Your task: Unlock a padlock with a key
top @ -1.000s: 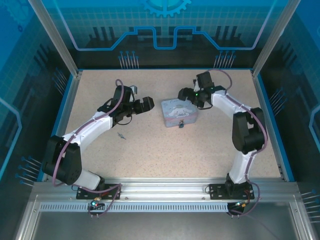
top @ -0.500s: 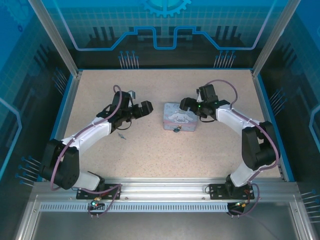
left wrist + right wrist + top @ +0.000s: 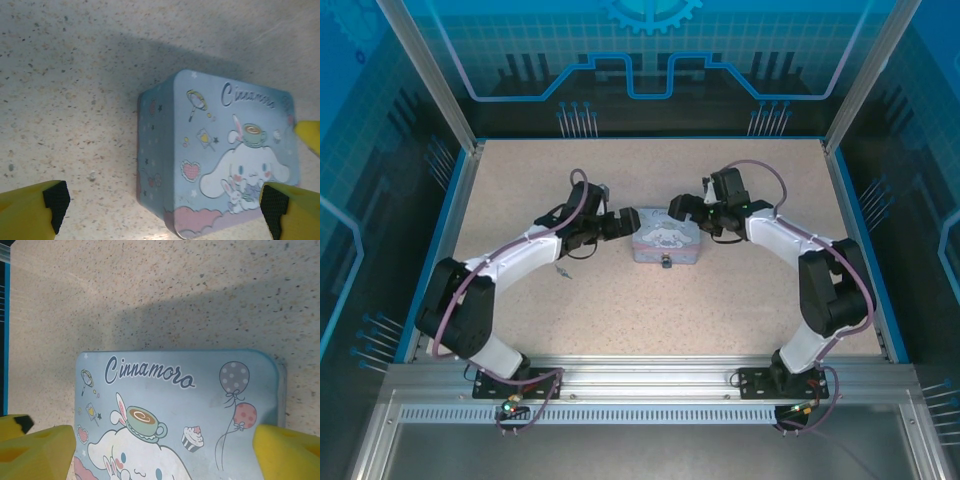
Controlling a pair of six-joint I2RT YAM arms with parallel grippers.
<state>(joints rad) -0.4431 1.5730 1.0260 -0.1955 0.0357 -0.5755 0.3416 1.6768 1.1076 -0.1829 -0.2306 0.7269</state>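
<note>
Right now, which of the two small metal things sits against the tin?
The padlock, at the tin's near side; the key lies apart on the table, by the left arm.

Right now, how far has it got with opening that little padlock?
Barely begun. Nothing looks done: the key lies unheld on the table, and the padlock hangs at the near side of the cartoon tin. In hand: the left gripper and right gripper, both open, sit at the tin's two ends. Left: pick up the key, insert it, turn it.
</note>
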